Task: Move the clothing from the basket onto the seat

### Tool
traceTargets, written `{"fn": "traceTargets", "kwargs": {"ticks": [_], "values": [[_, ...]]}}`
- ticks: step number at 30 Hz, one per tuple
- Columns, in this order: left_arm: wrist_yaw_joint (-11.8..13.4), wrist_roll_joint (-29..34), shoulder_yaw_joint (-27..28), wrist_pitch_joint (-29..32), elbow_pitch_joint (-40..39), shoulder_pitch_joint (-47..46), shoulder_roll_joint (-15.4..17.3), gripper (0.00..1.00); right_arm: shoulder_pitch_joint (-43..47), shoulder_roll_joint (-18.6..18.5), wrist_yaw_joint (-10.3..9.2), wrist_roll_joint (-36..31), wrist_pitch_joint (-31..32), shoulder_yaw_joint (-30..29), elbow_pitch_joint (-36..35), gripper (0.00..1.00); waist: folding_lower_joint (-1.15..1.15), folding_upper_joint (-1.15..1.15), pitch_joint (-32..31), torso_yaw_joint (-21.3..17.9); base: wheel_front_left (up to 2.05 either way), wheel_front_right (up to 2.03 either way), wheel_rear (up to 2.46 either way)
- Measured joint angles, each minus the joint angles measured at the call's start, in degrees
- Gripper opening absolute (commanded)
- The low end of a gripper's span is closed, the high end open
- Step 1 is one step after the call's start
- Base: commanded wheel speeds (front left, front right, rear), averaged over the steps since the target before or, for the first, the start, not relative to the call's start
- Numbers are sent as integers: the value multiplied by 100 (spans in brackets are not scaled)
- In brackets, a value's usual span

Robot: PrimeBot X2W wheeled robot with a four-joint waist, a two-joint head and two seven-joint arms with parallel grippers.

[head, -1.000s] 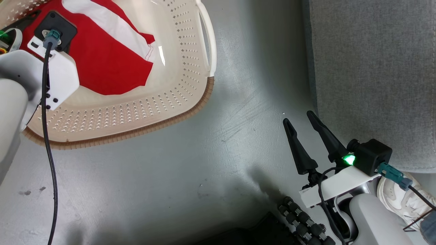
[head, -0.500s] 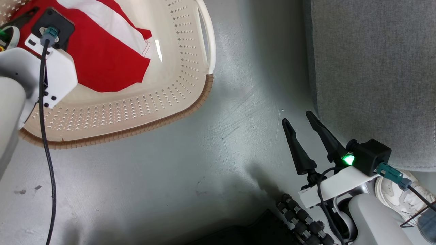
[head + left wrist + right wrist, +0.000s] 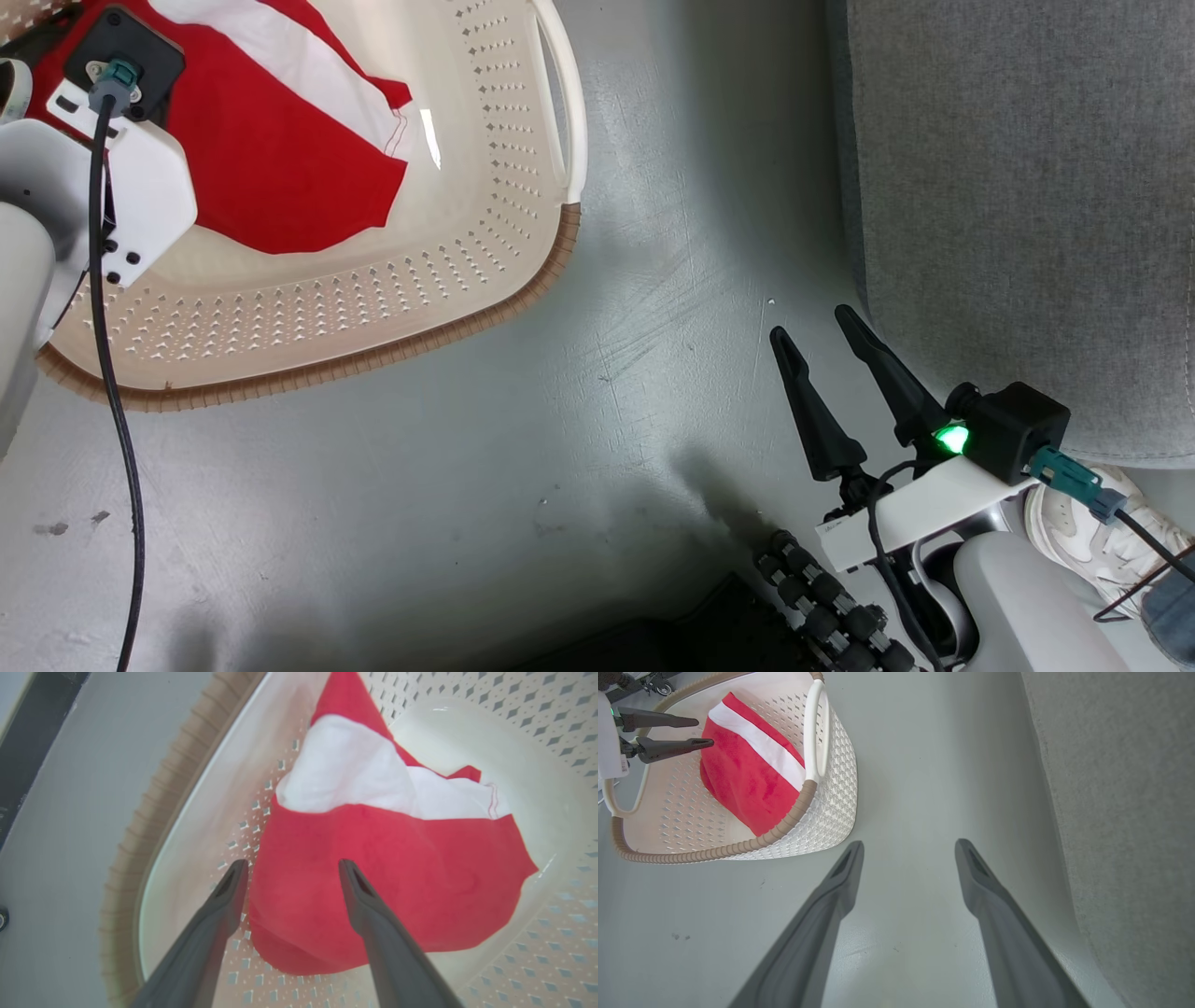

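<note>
A bright-red garment with a broad white band, the clothing, lies bunched inside the cream perforated basket at the upper left. My left gripper hangs open just above the red cloth, its jaws apart with nothing between them. Over the bare floor at the lower right, my right gripper stands open and empty. The grey seat is beside it to the right.
Grey floor spreads between basket and sofa. A white shoe on a person's foot sits at the lower right corner by the sofa's base. Dark roller wheels of my base show below my right gripper.
The head view has shifted slightly, so basket and floor sit a little higher and further left in the picture. My left wrist has crept further over the basket; both grippers stay open.
</note>
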Motion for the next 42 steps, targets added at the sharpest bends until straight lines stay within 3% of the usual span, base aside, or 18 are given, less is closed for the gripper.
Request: {"fn": "traceTargets", "kwargs": {"ticks": [26, 42], "values": [[-9, -241, 93, -34, 132, -113, -101, 100, 4, 0, 1, 0, 1, 0, -2, 100, 0, 0, 49, -18, 0, 0, 0], [-62, -240, 46, -52, 169, -120, -92, 75, 4, 0, 1, 9, 0, 1, -16, 100, 0, 0, 94, -34, 0, 0, 0]]}}
